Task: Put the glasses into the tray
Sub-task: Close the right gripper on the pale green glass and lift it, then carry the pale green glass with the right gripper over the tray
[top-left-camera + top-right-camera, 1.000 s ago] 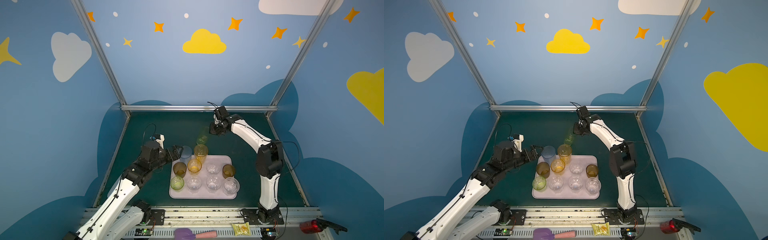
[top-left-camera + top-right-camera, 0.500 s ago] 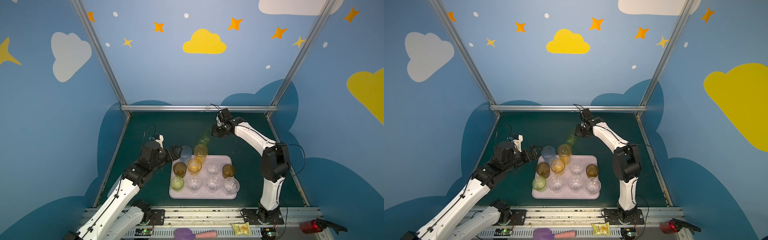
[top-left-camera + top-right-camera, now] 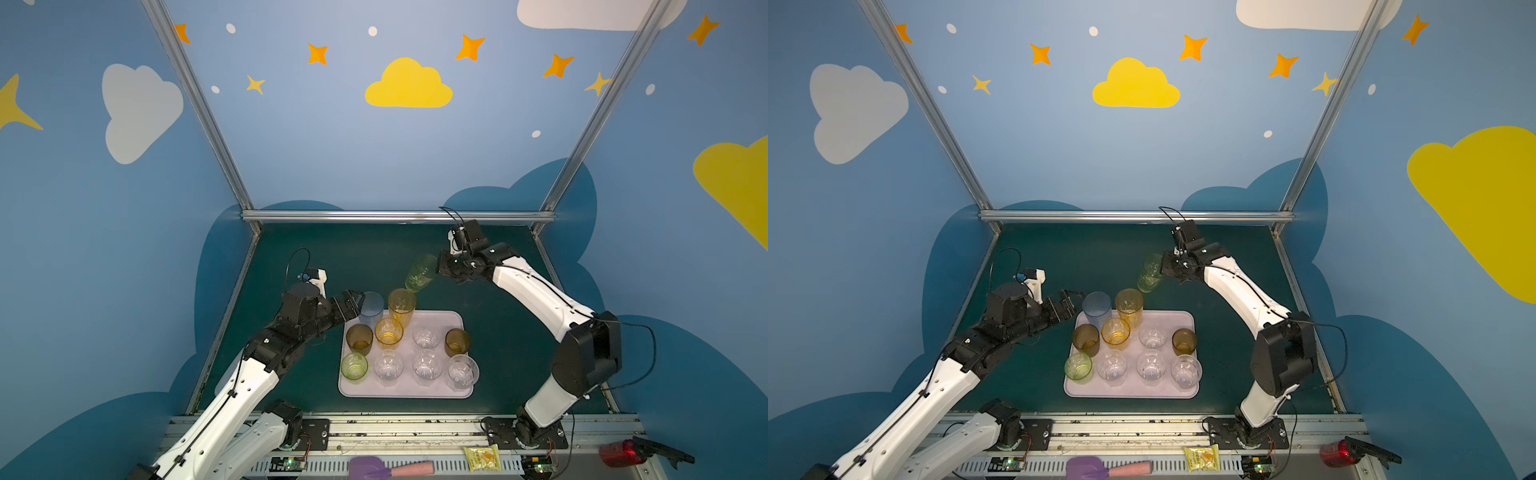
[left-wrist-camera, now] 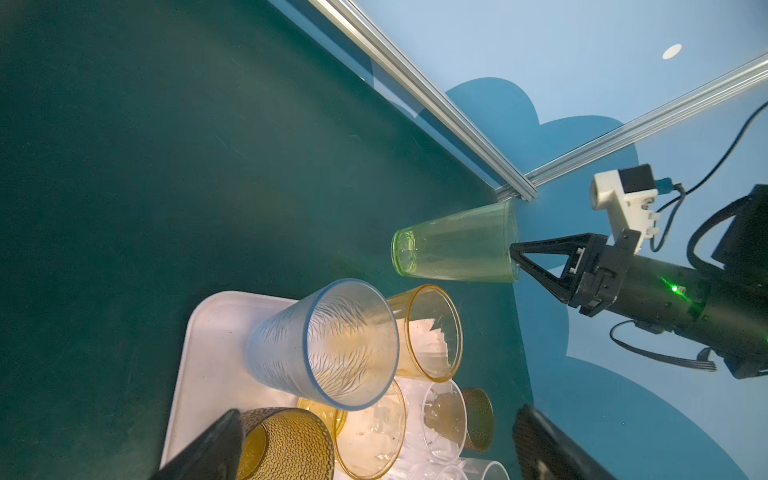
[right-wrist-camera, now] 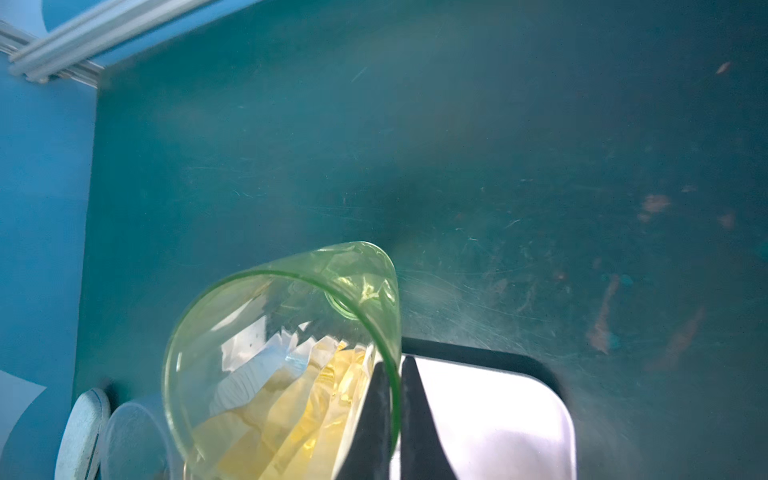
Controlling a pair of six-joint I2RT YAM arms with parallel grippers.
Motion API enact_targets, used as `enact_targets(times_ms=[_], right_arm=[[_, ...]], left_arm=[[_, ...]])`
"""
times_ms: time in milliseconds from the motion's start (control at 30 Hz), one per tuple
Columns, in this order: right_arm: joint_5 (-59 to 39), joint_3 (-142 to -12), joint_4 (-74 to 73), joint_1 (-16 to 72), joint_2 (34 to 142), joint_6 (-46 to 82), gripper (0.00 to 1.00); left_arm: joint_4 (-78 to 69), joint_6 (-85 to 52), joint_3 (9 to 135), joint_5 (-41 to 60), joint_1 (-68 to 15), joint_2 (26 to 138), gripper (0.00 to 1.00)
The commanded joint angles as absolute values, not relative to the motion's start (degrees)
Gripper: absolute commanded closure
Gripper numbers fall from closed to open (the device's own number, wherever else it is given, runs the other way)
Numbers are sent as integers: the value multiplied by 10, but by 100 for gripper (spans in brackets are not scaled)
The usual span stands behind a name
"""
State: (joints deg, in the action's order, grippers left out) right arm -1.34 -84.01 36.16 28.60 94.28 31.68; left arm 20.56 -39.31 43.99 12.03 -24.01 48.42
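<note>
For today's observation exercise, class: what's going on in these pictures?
The right gripper is shut on the rim of the tall green glass, holding it tilted in the air behind the tray. The left gripper is open beside the blue glass at the tray's far left corner, holding nothing. Ten glasses stand on the tray; the tall green one is the last to go in.

Your right gripper (image 3: 1163,268) pinches the tall green glass (image 3: 1149,275) at its rim, tilted above the table just beyond the tray (image 3: 1133,390). Your left gripper (image 3: 1073,305) gapes just left of the blue glass (image 3: 1097,309).
</note>
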Motion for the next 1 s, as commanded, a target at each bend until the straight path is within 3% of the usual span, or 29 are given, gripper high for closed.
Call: enact_targets(times_ms=[0,433,967], right_arm=[[2,-821,350,283,898,315,100],[19,-747,382,274,794,283,100],[-1,-695,376,275,793,287,100]], left_arm=[[199,-399,441,140,-242,477,0],[209,-413,459,129,-284,488,0],[224,-419,471,84,-338,491,0]])
